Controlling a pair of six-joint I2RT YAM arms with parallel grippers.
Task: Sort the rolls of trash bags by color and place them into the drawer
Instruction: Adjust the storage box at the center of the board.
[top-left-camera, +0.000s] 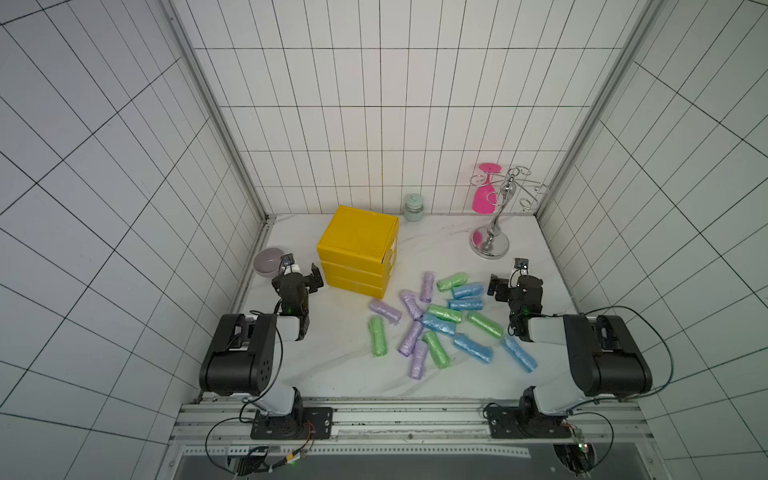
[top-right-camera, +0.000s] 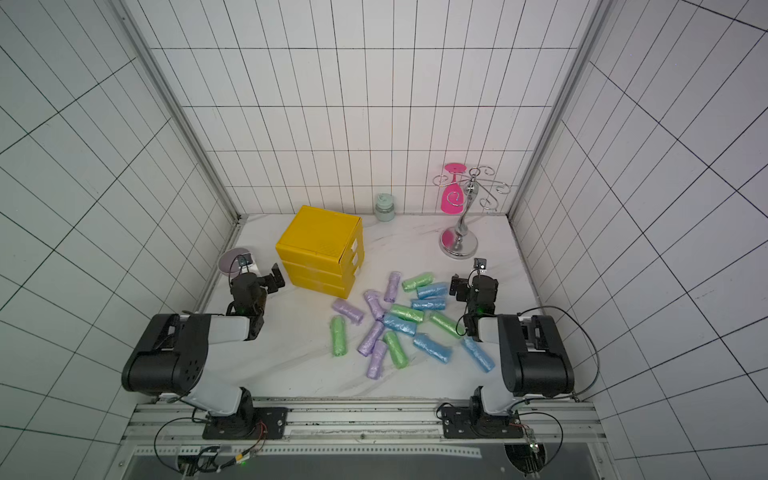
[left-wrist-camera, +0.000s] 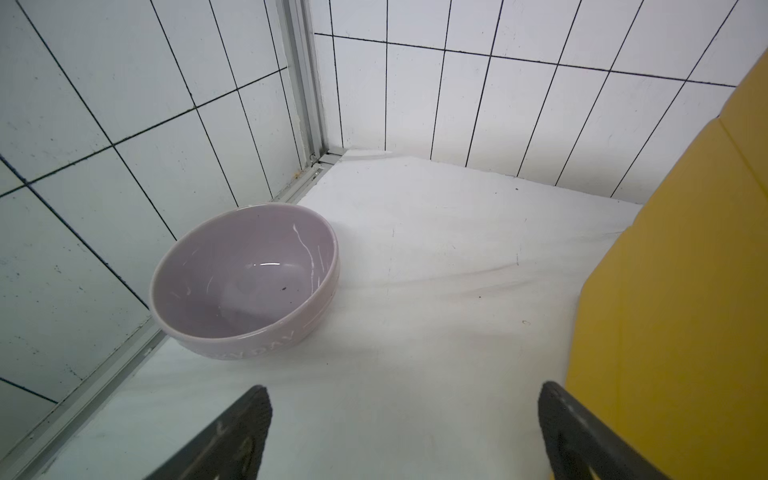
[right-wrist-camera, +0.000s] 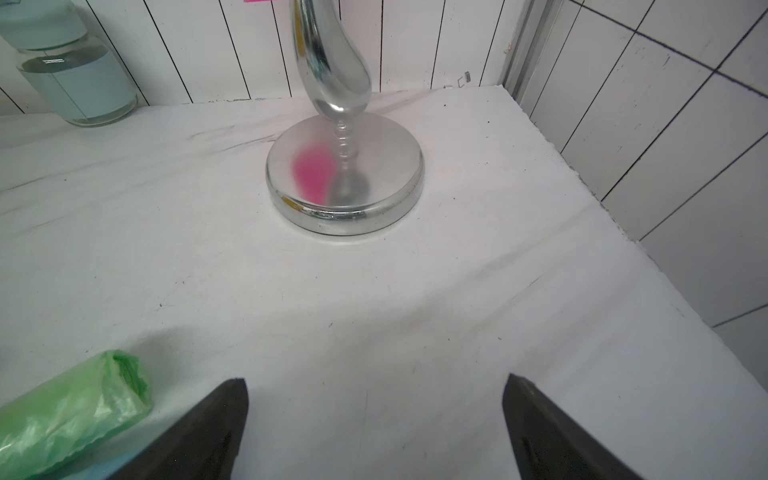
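White marbled tabletop (top-left-camera: 332, 365), white tiled walls (top-left-camera: 374, 145) on three sides. Rolls (top-left-camera: 438, 324) lie loose beside the yellow drawer unit (top-left-camera: 357, 245), its fronts barely visible. Left tool (left-wrist-camera: 403, 415), right tool (right-wrist-camera: 376, 399): both spread apart, empty.

Five green trash-bag rolls (top-left-camera: 444, 312), five blue rolls (top-left-camera: 467, 289), five lilac rolls (top-left-camera: 385, 311); one yellow three-drawer chest (top-left-camera: 357, 249), one lilac bowl (top-left-camera: 268, 262), one jar (top-left-camera: 412, 210), one pink glass (top-left-camera: 483, 199), one rack (top-left-camera: 489, 245).

Embossed on the lilac bowl (left-wrist-camera: 266, 347) wall, partly legible: "…YDAY".
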